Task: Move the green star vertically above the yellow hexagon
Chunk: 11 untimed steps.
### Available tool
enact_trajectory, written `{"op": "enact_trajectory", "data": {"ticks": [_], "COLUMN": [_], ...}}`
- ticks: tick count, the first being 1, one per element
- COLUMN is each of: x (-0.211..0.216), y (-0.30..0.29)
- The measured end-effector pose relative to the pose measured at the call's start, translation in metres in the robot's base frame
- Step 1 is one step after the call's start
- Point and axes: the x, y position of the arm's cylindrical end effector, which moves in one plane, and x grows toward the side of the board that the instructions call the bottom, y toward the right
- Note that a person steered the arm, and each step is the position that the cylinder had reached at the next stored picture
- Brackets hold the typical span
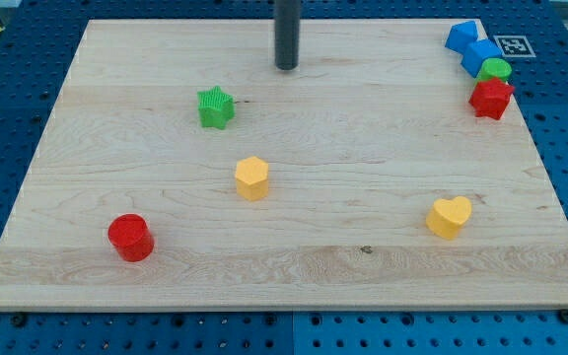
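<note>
The green star [215, 106] lies on the wooden board at the upper left of the middle. The yellow hexagon [251, 177] lies below it and a little to the right. My tip [286, 66] is near the view's top, to the upper right of the green star and apart from it. It touches no block.
A red cylinder [130, 238] is at lower left. A yellow heart [449, 217] is at lower right. At the top right corner two blue blocks [461, 36] [481, 54], a green cylinder [495, 70] and a red block [491, 99] cluster by the board's edge [531, 128].
</note>
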Motion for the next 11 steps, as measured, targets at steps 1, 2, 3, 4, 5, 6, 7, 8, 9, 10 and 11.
{"op": "enact_trajectory", "data": {"ticks": [1,2,3,4,5,6,7,8,9,10,11], "x": [0.006,0.034,0.056,0.057,0.074,0.074,0.096,0.101,0.101,0.089,0.088], "y": [-0.039,-0.065,-0.088,-0.096,-0.115,-0.115,-0.091,-0.074,-0.066,-0.066,-0.064]}}
